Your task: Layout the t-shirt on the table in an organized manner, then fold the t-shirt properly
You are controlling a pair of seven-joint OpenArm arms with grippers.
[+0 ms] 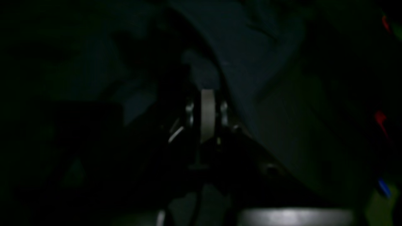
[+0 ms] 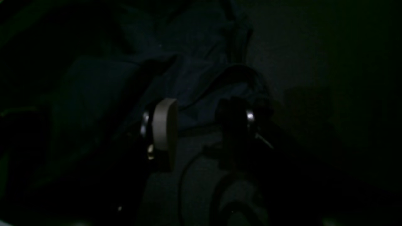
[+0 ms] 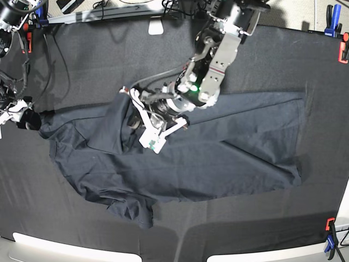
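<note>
1. T-shirt (image 3: 207, 147): dark tee spread crumpled across the middle of the table (image 3: 98, 49); one flap doubled over near its centre.
2. Left gripper (image 3: 132, 112): jaws pressed together at that doubled flap; fabric appears pinched between the pads, though the dim wrist view leaves this uncertain.
3. Right gripper (image 2: 201, 125): jaws apart, empty, high beside the shirt's edge at the table's side.
4. Handling advice: lift the flap gently, draw it outward to unfold, keep tension even, avoid dragging the tablecloth.
</note>
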